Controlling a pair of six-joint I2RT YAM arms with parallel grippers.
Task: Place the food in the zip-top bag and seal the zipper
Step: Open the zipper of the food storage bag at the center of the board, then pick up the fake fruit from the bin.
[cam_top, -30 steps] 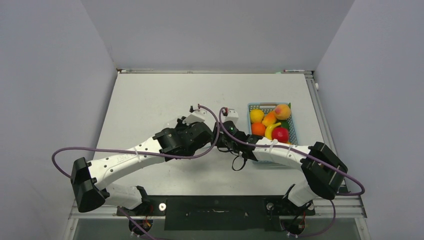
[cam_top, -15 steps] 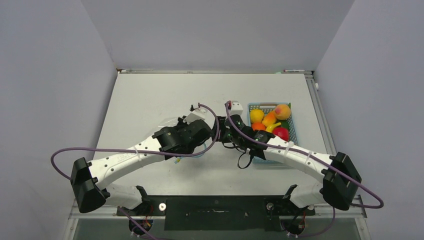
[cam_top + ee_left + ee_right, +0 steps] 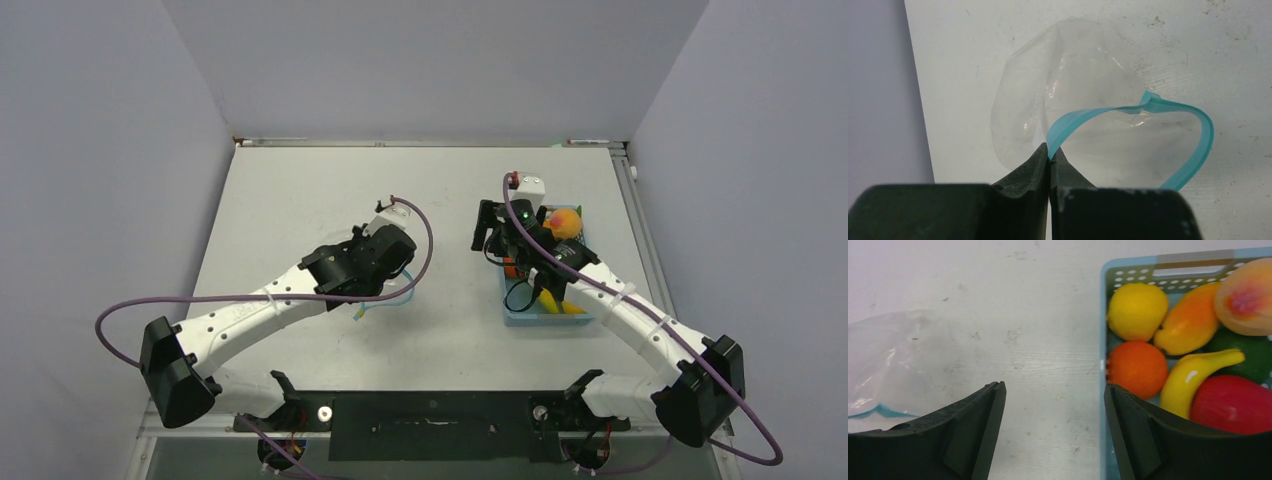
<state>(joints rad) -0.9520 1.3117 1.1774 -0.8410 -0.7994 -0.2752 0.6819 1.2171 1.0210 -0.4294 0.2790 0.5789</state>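
— Left of the basket (image 3: pixel 1133 262) first: clamped hard on the zipper (image 3: pixel 1193 150) with the left gripper (image 3: pixel 1049 155), jaws pressed flat together on the teal strip.

— Why grab it there?

— Most likely to lift one lip of the bag (image 3: pixel 1078 85) and leave the mouth gaping in a loop for filling. Hanging clear and crumpled over the table (image 3: pixel 1048 315), well left of the basket. Nothing visible inside.

— And nearer the basket?

— Hovering right at the basket's left rim with the right gripper (image 3: pixel 1053 386), jaws spread wide and gripping nothing. Straddling bare table and rim, with the orange (image 3: pixel 1137 369) just inside the rim beside one finger.

— Lined up for a pick, then?

— Seems so. All the food (image 3: pixel 1193 340) heaped in the basket: lemon (image 3: pixel 1138 310) at the far-left corner, orange below it, banana (image 3: pixel 1198 372), red fruit (image 3: pixel 1235 405), peach (image 3: pixel 1245 297), green fruit (image 3: pixel 1243 352) half buried. None in the bag, as far as can be seen.

— Wide enough for the orange?

— By eye, yes, about right for a round one. Needs shifting further over the basket before closing, though.

— Any worry?

— A thin pinch on a slick strip. Could slide out and let the mouth flop shut. Filling not yet begun, sealing a long way off.
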